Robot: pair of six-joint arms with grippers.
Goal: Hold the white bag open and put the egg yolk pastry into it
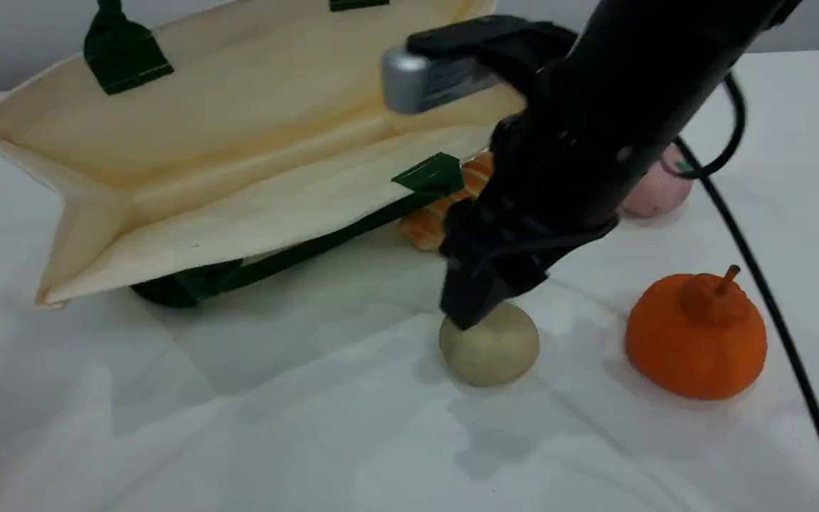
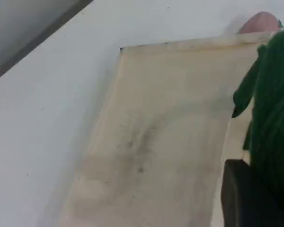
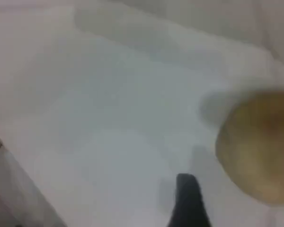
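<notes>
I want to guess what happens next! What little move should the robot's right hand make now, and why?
Probably slide the right hand a little over the egg yolk pastry and lower around it. Its tip sits at the pastry's edge, not centred, and the pastry lies on the table, outside the open white bag.

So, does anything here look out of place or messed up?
Nothing looks spilled or broken. One oddity: the striped bread loaf lies partly hidden behind the lower edge of the white bag, close by its gaping mouth.
</notes>
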